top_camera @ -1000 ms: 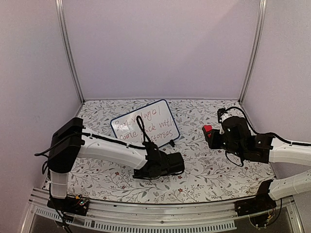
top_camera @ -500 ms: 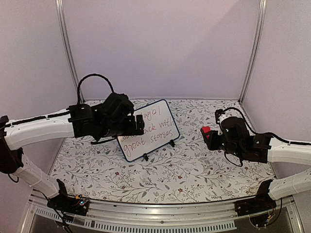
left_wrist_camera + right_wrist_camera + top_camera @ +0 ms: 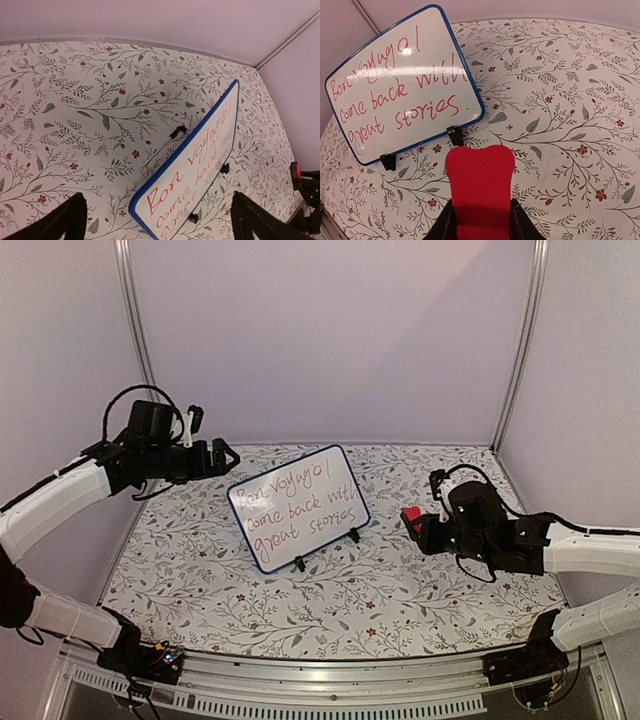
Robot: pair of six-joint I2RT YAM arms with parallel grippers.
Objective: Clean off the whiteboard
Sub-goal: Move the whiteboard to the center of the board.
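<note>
**Board lightly propped, eraser coming at it from the right**

The whiteboard (image 3: 298, 508) stands mid-bench, slightly left of centre, and leans back on two black clip feet (image 3: 300, 563). All three lines of red handwriting (image 3: 395, 95) are intact, so nothing is wiped yet. The right hand (image 3: 412, 520) is clamped narrow on the red eraser (image 3: 409, 513). It hangs above the floral bench (image 3: 400, 590) to the board's right, apart from it. The left hand (image 3: 226, 455) is spread wide and holds nothing. It is up in the air near the board's upper-left corner, not touching.

Risks, my judgement:
- The board rests only on those small feet and a thin wire leg behind it. A firm push from the eraser could tip it backward or skid it across the bench.
- The eraser is pinched at its lower end, with most of it sticking out past the fingers. Wiping pressure may twist it in the grip or knock it loose.
- A touch that is too light would leave smears or leftover strokes.
- If the left hand comes in to steady the board, it may bump the rim and topple it first.

Views:
- The top external view alone shows both arms and the gap between eraser and board.
- The right wrist view gives readable text, glare on the gloss, and the eraser seated between the fingers.
- The left wrist view sees the board nearly edge-on, so the backward lean and blue rim are clear but the writing is skewed
</note>
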